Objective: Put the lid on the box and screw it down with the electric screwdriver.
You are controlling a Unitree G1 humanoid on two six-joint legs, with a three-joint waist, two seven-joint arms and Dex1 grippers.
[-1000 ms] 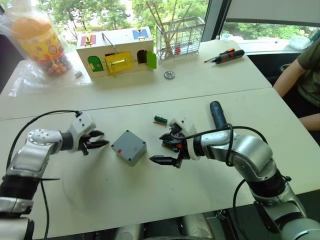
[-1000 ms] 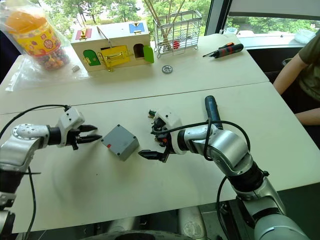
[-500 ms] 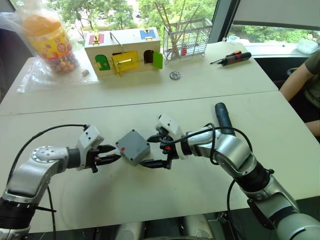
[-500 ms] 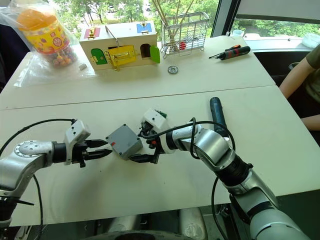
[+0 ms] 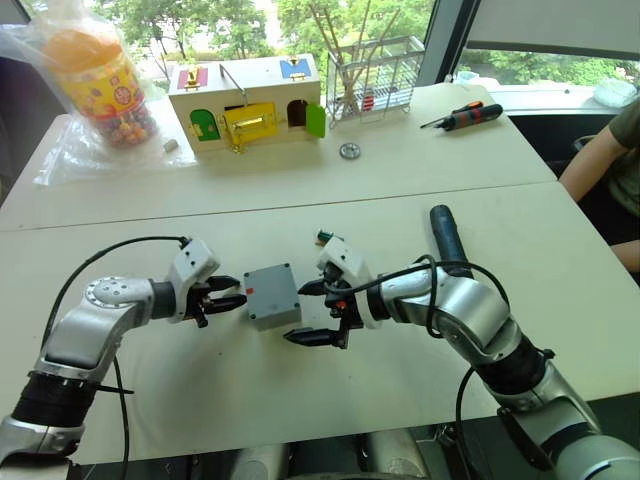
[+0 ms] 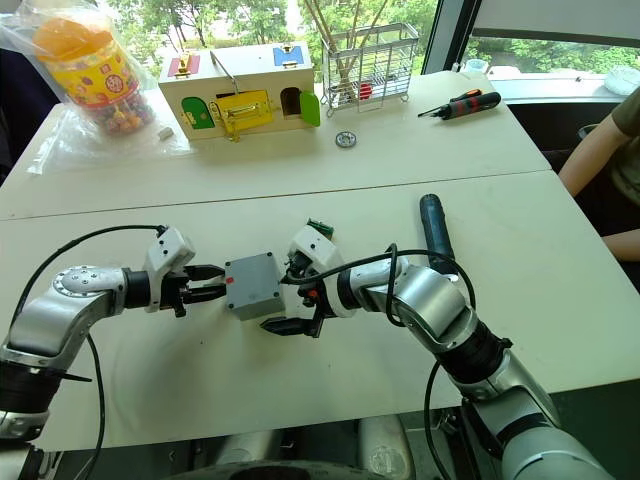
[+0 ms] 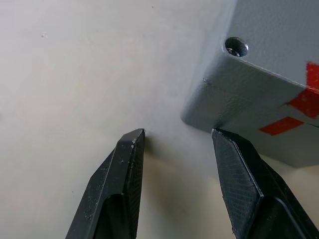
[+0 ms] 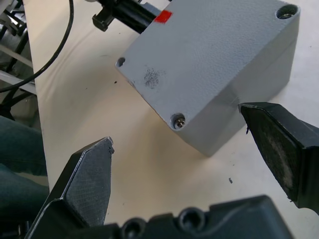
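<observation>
Left eye view, one box [image 5: 271, 295], two open empty claws, left claw [image 5: 232, 296], right claw [image 5: 305, 313] flanking it

I see two pale surfaces butted together. On the near surface [image 5: 150, 390] lie the grey box [image 5: 272, 295], lid [image 8: 209, 55] on, a small green part [image 5: 324, 238] just beyond it, and the black electric screwdriver [image 5: 442, 232]. The far surface [image 5: 440, 150] carries a wooden box with coloured doors [image 5: 247, 95], a wire rack [image 5: 375, 70], a bagged candy jar [image 5: 95, 75], a metal washer [image 5: 349, 151] and a black-and-orange manual screwdriver [image 5: 462, 116].
</observation>
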